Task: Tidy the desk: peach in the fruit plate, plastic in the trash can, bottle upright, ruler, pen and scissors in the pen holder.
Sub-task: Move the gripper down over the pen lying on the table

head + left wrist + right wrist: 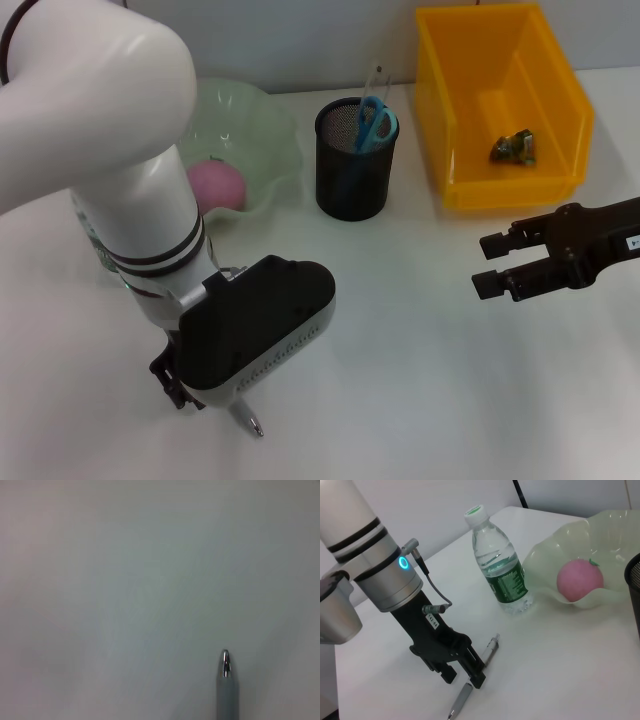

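Left gripper [462, 672] is down at the bench's near edge, fingers straddling the pen [475, 677], which lies flat; they're open and don't grip it yet. Right gripper [492, 266] hovers open and empty near the right edge, in front of the yellow bin [500, 105].

A plain white table [420, 360] and a pale wall [435, 510].

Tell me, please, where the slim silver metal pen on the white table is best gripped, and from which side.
Grip the slim silver metal pen at mid-barrel, coming straight down, fingers across its length. It lies flat on the white table and its ends taper, so the middle is likely safest. The left hand hangs over that spot; the right hand is parked apart.
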Available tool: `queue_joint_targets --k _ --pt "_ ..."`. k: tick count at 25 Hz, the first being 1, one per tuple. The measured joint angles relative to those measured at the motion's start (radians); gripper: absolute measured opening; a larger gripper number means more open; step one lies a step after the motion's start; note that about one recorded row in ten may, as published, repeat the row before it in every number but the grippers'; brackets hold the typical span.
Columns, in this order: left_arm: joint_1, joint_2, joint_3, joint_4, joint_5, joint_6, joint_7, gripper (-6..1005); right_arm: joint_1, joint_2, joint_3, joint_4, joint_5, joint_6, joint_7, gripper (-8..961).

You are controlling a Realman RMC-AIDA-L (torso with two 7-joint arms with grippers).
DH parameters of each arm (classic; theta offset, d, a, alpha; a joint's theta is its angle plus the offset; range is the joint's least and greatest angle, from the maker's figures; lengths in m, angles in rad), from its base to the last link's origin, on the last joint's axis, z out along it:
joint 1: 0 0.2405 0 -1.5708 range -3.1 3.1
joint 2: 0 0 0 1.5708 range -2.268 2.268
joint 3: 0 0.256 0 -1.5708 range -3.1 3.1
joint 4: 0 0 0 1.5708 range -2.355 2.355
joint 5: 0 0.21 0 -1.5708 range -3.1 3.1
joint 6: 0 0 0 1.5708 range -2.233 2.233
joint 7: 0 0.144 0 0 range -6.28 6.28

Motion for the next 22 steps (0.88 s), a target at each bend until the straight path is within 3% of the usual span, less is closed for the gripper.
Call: queue_joint_targets --k 5,22 --pt "-0.001 0.0 0.0 -0.005 0.005 -0.004 0.009 607 0.001 0.0 -0.004 0.0 0.0 0.007 0.0 769" --pt "-0.006 0.0 0.003 -0.022 0.009 -0.025 0.011 476 0.008 0.002 -0.011 0.0 0.0 0.011 0.001 768"
